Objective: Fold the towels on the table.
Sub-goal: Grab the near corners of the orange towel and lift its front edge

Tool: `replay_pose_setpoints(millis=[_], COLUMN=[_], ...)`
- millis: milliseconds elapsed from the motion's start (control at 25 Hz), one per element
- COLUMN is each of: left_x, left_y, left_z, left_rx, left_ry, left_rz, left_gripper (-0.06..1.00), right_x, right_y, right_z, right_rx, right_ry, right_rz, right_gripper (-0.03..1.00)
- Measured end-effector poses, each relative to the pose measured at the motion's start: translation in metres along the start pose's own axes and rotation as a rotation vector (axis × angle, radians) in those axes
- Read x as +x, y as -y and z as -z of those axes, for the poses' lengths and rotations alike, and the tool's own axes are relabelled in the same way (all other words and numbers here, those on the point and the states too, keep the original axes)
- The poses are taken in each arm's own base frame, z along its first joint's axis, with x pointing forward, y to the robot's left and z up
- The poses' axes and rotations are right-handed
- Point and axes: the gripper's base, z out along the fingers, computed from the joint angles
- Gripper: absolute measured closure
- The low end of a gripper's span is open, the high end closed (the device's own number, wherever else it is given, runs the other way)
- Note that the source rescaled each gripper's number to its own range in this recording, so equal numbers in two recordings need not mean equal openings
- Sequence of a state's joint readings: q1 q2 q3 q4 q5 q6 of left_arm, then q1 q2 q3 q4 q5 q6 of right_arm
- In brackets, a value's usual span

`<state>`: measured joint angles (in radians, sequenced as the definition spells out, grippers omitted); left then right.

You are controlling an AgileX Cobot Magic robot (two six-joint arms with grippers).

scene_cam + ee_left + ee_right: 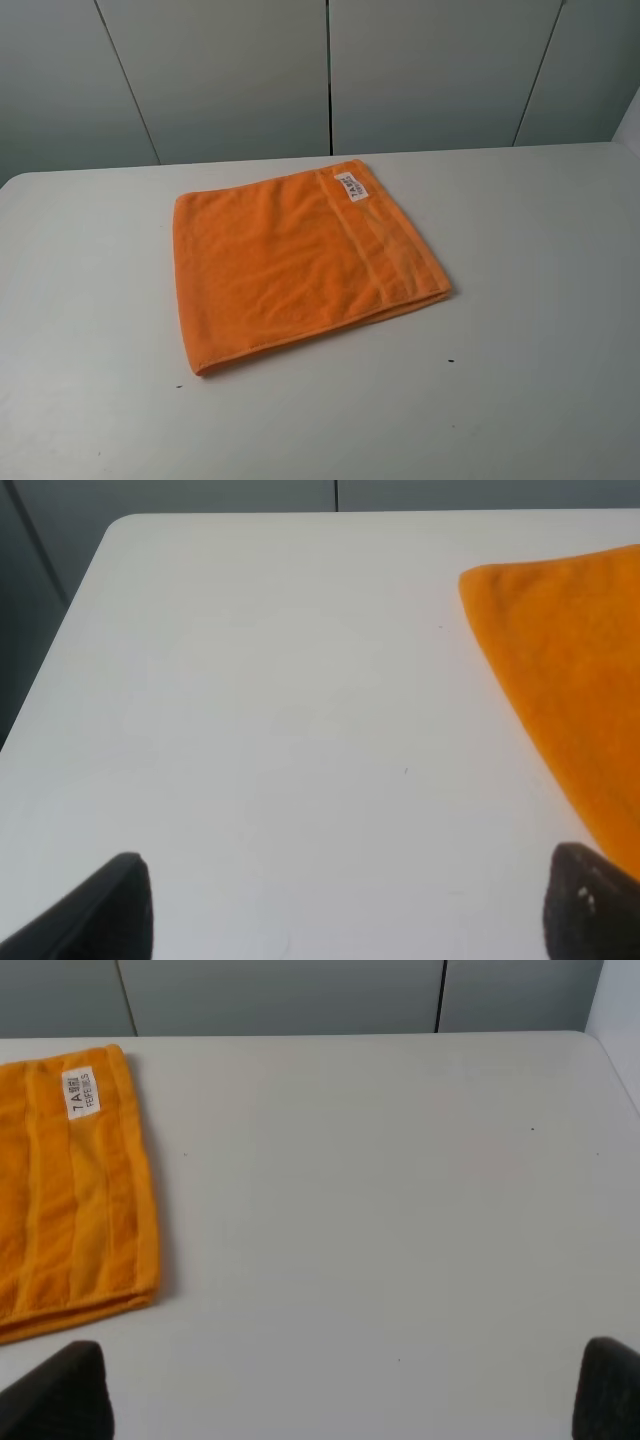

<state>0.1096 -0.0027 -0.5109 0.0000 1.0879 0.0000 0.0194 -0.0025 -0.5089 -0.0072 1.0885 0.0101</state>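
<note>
The orange towel [295,260] lies flat and folded in layers on the white table [90,300], with its white label [349,186] and woven band near its far right edge. No arm shows in the exterior view. In the left wrist view the left gripper [350,910] is open and empty above bare table, with the towel's corner [570,670] beside its right fingertip [590,905]. In the right wrist view the right gripper [345,1390] is open and empty, with the towel [70,1190] by its left fingertip [60,1395].
Grey wall panels [330,70] stand behind the table's far edge. The table's rounded far left corner [120,522] shows in the left wrist view. A few tiny dark specks [450,359] dot the table near the towel.
</note>
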Motion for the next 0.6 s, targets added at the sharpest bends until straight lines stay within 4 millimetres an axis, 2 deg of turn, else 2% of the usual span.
replay_pose_setpoints(millis=[600], left_x=[0.0], left_y=[0.0], left_z=[0.0], left_rx=[0.0], left_ry=[0.0], left_rz=[0.0], left_gripper=[-0.06], right_x=[0.0], right_y=[0.0], right_z=[0.0], right_rx=[0.0], right_ry=[0.0], right_rz=[0.0], right_gripper=[-0.03])
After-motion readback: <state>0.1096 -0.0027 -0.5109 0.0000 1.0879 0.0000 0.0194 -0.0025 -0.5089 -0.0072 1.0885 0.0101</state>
